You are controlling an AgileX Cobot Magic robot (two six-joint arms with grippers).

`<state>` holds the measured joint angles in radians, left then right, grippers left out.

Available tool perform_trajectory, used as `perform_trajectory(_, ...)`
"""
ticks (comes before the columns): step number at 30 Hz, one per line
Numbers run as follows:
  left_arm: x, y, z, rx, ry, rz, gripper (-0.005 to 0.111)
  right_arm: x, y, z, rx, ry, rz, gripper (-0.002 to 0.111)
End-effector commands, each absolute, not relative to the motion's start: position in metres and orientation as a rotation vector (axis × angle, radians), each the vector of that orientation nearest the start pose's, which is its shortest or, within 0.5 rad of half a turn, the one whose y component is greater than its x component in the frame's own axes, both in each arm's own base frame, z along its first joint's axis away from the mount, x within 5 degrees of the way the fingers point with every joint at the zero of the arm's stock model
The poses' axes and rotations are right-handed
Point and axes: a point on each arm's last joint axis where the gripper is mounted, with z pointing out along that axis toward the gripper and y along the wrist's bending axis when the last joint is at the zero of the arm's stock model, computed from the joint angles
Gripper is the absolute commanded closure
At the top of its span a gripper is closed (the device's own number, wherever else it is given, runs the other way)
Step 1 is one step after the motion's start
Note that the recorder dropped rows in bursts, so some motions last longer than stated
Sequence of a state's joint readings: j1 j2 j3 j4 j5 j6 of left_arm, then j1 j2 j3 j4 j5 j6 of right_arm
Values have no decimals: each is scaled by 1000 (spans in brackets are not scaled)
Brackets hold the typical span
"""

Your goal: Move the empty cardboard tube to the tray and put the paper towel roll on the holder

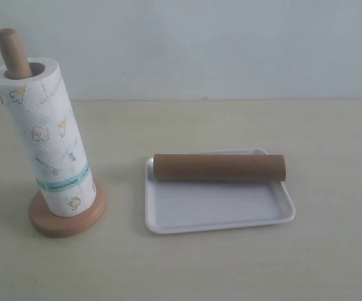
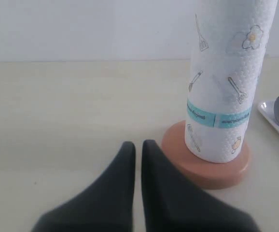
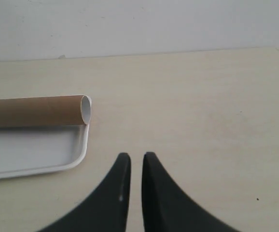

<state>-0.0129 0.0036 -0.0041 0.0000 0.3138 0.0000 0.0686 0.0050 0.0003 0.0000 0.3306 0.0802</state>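
We see the paper towel roll (image 1: pixel 46 144) standing on the holder (image 1: pixel 69 224). The roll is soft white paper with an embossed texture, small yellow drawings and a teal band near its lower end. The smooth wooden pole with its rounded top comes out through the hollow core, and the round disc base shows under the roll.

Well apart from it lies the tray (image 1: pixel 218 213), flat, glossy white, with rounded corners and a low rim. The empty cardboard tube (image 1: pixel 218 167), a plain matte brown cylinder, lies on its side across the far part of the tray. In the right wrist view its hollow end rests at the corner of the rim. Both things stand on a pale cream surface (image 1: pixel 231 269) with a faint grain.

The left fingers (image 2: pixel 125 166), dark and tapered, stand nearly together with only a thin slit between them. They hold nothing and are well short of the disc base. The right fingers (image 3: pixel 120 181) are equally narrow and hold nothing, well away from the tray.
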Motion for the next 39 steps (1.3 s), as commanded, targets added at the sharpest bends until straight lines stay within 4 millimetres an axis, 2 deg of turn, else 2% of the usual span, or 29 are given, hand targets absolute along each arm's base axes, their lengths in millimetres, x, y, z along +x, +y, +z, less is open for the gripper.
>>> perform_trajectory(1, 54, -1, 185, 9, 1794, -7, 103, 54, 3, 184, 5, 1810, 90, 99)
perform_trajectory(39, 54, -1, 185, 9, 1794, -7, 103, 54, 4, 184, 18, 1806, 110, 99)
